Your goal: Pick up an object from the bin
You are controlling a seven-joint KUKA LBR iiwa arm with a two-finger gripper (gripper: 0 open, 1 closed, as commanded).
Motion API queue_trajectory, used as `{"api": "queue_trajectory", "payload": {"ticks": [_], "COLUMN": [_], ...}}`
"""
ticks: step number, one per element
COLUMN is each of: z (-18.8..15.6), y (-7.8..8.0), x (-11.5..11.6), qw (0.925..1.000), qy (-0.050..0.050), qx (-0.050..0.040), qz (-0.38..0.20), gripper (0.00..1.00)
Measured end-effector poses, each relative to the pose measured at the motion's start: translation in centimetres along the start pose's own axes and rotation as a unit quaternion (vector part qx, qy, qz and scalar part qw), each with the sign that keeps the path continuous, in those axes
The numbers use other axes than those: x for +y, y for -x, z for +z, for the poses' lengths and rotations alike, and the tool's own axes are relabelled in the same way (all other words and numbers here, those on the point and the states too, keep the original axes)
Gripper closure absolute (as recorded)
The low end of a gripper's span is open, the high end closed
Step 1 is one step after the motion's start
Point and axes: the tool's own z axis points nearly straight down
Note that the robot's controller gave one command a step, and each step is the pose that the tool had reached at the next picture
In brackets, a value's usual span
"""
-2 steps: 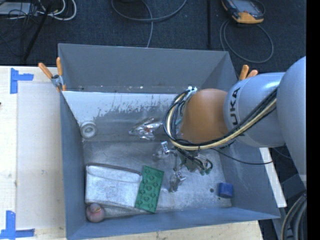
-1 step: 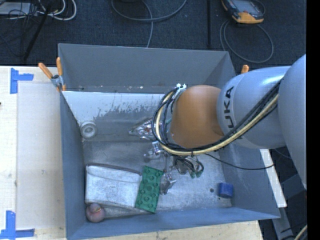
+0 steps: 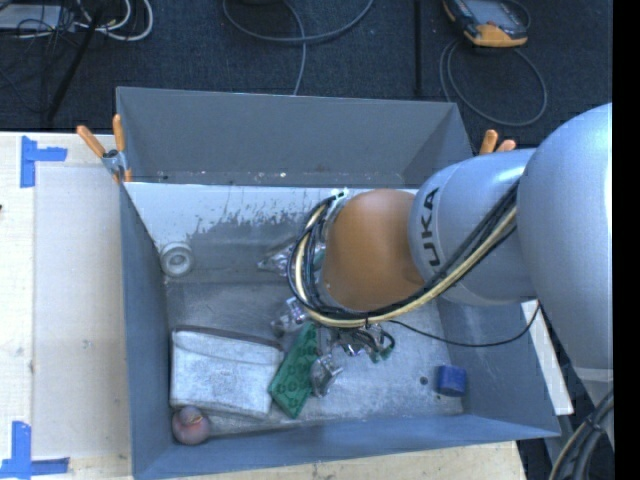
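My gripper (image 3: 328, 365) hangs under the arm's orange cover, low over the middle of the bin floor. A flat green piece (image 3: 293, 376) lies tilted just left of it, its upper end against the gripper's metal parts. I cannot see whether the green piece is gripped. A pale grey flat block (image 3: 220, 372) lies to the left, and the green piece's lower end rests on its right edge.
A pinkish ball (image 3: 190, 425) sits in the front left corner. A small blue block (image 3: 452, 379) lies at the front right. A little round silver cap (image 3: 177, 259) rests near the left wall. A small metal part (image 3: 275, 261) lies by the back slope.
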Motion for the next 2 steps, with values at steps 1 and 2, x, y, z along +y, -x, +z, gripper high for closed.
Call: {"api": "queue_trajectory", "payload": {"ticks": [1, 2], "z": [-0.2, -15.0], "y": [0.2, 0.1], "x": [0.0, -2.4], "qw": [1.0000, 0.9947], "qy": [0.000, -0.001], "qx": [-0.0025, -0.0019], "qz": [0.000, -0.103], "gripper": [1.00, 1.00]}}
